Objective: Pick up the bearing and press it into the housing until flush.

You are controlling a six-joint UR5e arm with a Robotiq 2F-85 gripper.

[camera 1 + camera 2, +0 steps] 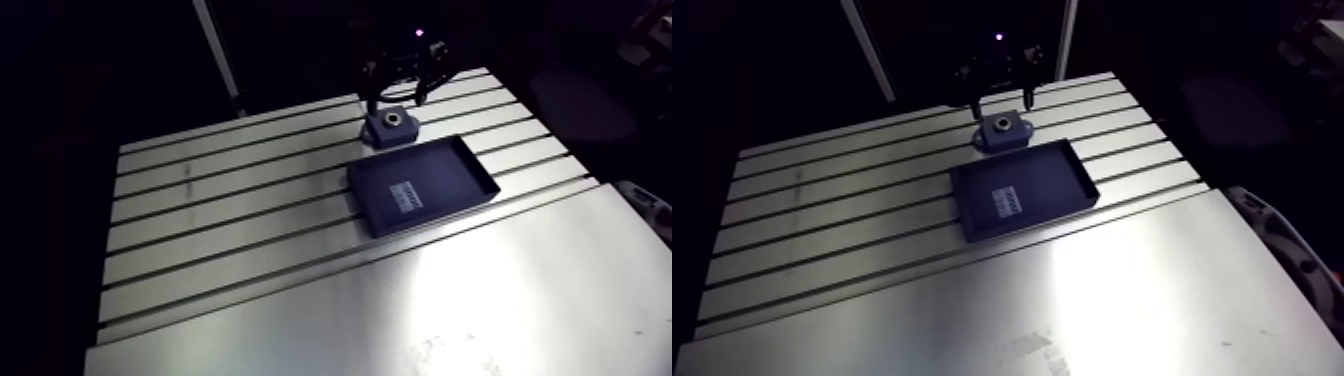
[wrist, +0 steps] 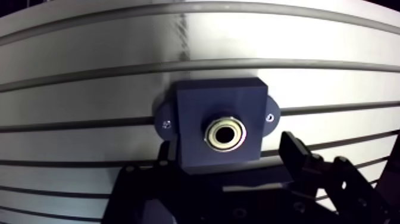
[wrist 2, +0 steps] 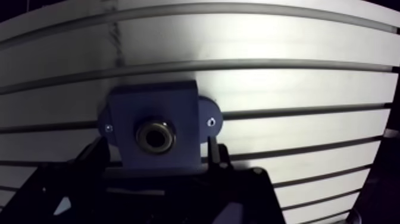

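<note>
Looking across the slotted bench [image 1: 220,200]. Finding the bearing [image 2: 225,133] sitting in the bore of the blue housing [image 2: 196,107], with the end effector [image 1: 397,100] hanging above, fingers spread to either side, pinching nothing. Noting a dark tray [image 1: 445,170] lying just beside the housing.

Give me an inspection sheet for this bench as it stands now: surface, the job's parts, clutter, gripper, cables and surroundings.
Surface: slotted aluminium table, bare metal, with glare on the near side.
Job's things: dark blue block housing with two mounting ears stands near the far edge. The silver ring bearing sits in its bore; whether it is flush cannot be told.
Clutter: dark rectangular tray bearing a white label, close beside the housing on its near side.
Gripper: black two-finger gripper is over the housing, fingers open, one on either side, holding nothing.
Cables: nothing seen.
Surroundings: too dim to judge.
</note>
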